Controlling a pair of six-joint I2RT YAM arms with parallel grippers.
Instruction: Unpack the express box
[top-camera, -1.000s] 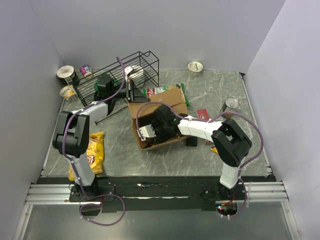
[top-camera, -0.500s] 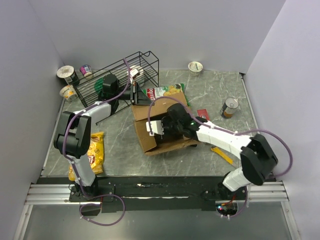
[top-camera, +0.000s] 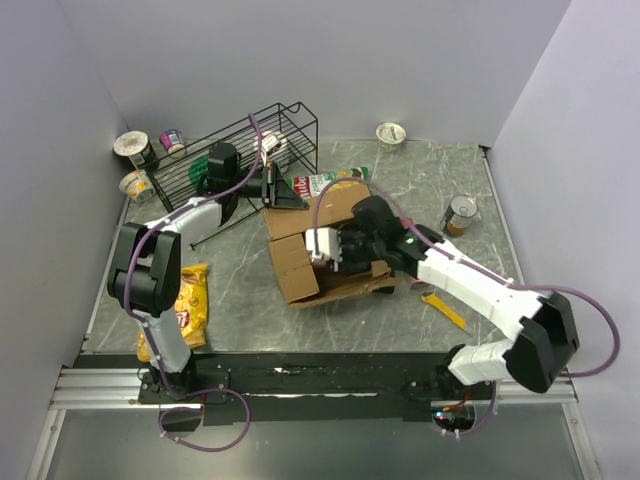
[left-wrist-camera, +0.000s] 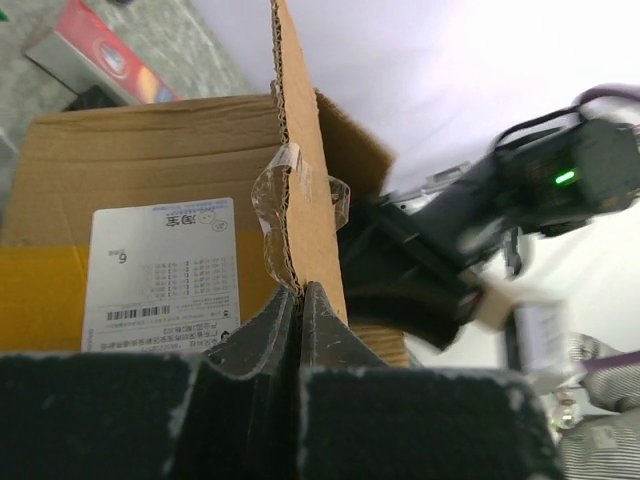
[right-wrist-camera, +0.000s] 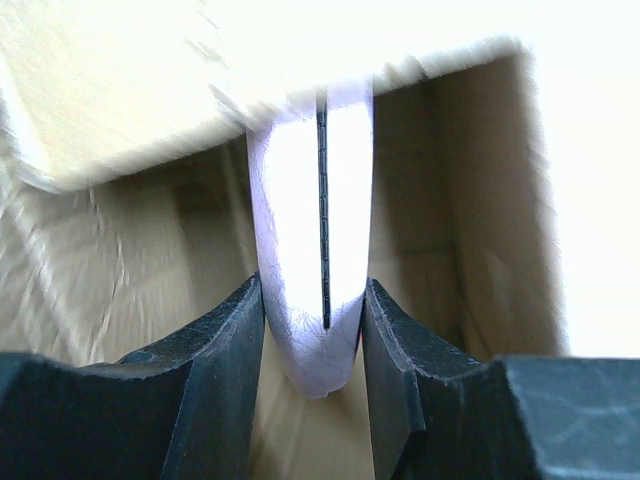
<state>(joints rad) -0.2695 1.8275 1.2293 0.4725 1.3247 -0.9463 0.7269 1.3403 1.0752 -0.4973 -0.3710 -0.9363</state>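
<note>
The express box (top-camera: 295, 270) lies central on the tabletop (top-camera: 240, 300), mouth open. The left claw (left-wrist-camera: 300, 300) is clenched on its 11 o'clock flap; the right claw (right-wrist-camera: 312, 300), reaching from 3 o'clock, grasps a white packet (right-wrist-camera: 300, 200). I reckon the packet could snag a flap and slip free.

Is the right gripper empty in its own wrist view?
No, the right gripper is closed on a white item held between its fingers, with the cardboard walls of the express box around it.
</note>
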